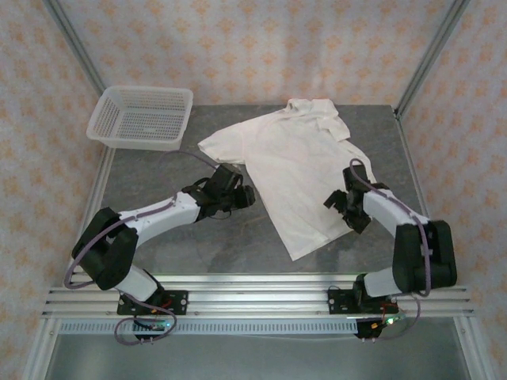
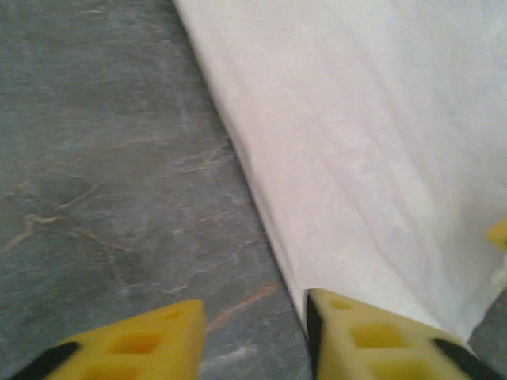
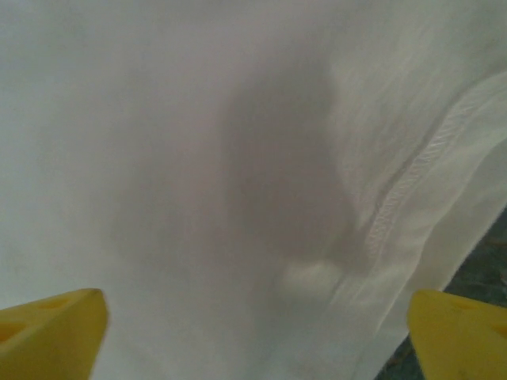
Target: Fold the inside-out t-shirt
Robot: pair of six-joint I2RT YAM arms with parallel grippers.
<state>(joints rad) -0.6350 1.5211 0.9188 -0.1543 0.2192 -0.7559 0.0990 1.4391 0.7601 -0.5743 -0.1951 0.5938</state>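
The inside-out t-shirt (image 1: 297,170) lies spread flat on the grey table (image 1: 158,170), right of centre in the top view. Its collar points to about 12 o'clock and its hem corner to about 6 o'clock, and one sleeve reaches out toward 10 o'clock. A white mesh basket (image 1: 141,117) sits at the table's 10 o'clock corner, apart from the cloth.

The left gripper (image 1: 238,195) is at the shirt's 9 o'clock edge. In the left wrist view its yellow fingers (image 2: 135,344) stand partly apart with bare table between them. The cloth's edge runs down to the inner side of the right-hand finger – nothing is pinched.

The right gripper (image 1: 346,207) is low over the shirt's 4 o'clock side. In the right wrist view its jaws are spread wide – one yellow fingertip (image 3: 47,324) in each lower corner. Cloth lies between them, and a stitched seam (image 3: 412,174) runs toward 5 o'clock.
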